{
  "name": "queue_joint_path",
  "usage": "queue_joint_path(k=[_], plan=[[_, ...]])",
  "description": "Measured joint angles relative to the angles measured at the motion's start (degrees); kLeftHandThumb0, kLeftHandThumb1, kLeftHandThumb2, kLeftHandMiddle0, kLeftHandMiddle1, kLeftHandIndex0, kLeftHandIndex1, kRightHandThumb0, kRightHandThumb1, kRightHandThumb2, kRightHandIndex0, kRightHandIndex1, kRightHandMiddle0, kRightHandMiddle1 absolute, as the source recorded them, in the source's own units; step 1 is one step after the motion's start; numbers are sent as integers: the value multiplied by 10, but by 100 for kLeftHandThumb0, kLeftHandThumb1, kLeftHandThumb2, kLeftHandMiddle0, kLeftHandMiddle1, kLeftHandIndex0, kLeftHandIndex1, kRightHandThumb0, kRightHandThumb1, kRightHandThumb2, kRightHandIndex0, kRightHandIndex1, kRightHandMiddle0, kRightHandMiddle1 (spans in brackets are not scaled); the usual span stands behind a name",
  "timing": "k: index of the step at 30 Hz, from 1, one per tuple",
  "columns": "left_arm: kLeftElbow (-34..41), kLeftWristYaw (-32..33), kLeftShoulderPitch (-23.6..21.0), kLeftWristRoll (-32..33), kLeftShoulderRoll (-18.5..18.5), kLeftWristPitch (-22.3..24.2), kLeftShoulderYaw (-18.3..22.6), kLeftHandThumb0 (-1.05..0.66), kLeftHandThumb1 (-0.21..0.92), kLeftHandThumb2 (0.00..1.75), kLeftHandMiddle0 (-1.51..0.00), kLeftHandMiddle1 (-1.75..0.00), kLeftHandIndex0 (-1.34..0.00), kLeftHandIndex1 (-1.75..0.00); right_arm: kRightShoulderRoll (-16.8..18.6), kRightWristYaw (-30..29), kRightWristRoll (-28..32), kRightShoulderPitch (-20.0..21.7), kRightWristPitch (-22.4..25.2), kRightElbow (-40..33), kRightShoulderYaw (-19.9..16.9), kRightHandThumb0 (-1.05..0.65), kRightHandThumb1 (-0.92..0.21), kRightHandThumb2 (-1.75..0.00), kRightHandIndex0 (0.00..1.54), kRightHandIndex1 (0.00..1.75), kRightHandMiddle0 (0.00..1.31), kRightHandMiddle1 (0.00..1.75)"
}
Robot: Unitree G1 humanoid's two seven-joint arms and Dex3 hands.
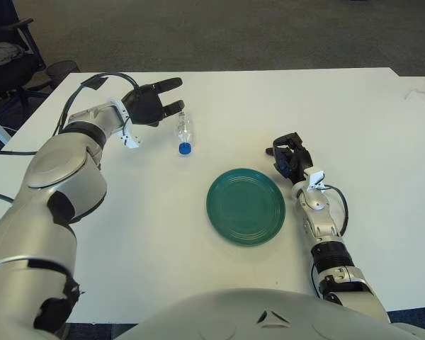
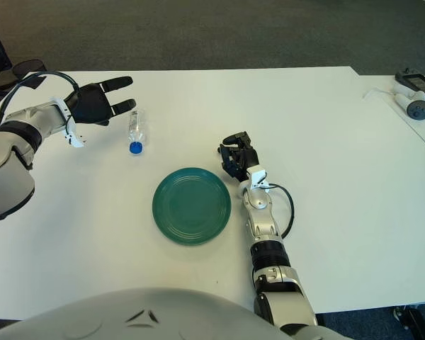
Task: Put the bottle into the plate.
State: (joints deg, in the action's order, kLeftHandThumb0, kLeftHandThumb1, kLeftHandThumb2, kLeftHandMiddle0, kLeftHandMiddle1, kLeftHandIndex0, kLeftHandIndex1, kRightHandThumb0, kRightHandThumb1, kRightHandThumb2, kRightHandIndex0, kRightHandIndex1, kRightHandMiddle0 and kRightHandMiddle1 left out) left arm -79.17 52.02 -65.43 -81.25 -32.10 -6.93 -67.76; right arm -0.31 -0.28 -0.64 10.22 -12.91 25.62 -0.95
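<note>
White table (image 1: 382, 127) — plate (image 1: 246, 206) bare; left hand (image 1: 150, 103) fingers spread beside bottle (image 1: 183, 132).

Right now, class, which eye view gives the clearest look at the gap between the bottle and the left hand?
The right eye view: the bottle lies clear of the left hand. In the left eye view a fingertip nearly overlaps it.

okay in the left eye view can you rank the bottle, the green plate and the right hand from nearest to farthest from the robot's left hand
From the left hand, open at the table's far left:
1. Bottle, lying just to its right, blue cap pointing toward the robot.
2. Green plate, at the table's middle, nearer the robot.
3. Right hand, beyond the plate's right edge.
</note>
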Motion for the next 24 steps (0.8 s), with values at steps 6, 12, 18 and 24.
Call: queue_joint_path(k=[6, 12, 18, 24], plan=[[0, 5, 0, -2, 4, 0, -4, -73, 92, 79, -4, -5, 0, -40, 1, -1, 0, 0, 0, 0, 0, -35, -92, -52, 38, 107, 19, 175], [1, 24, 0, 10, 11, -13, 5, -69, 92, 83, -7, -5, 0, -44, 2, -1, 0, 1, -1, 2, 0, -35, -92, -52, 39, 106, 19, 175], [2, 35, 0, 20, 19, -21, 9, -68, 92, 82, -9, -6, 0, -53, 3, -2, 0, 3, -4, 6, 0, -35, -92, -52, 40, 106, 19, 175], [1, 54, 4, 31, 26, -23, 20, -66, 92, 81, -11, -6, 0, -59, 4, -3, 0, 6, -6, 10, 0, -35, -92, -52, 39, 106, 19, 175]])
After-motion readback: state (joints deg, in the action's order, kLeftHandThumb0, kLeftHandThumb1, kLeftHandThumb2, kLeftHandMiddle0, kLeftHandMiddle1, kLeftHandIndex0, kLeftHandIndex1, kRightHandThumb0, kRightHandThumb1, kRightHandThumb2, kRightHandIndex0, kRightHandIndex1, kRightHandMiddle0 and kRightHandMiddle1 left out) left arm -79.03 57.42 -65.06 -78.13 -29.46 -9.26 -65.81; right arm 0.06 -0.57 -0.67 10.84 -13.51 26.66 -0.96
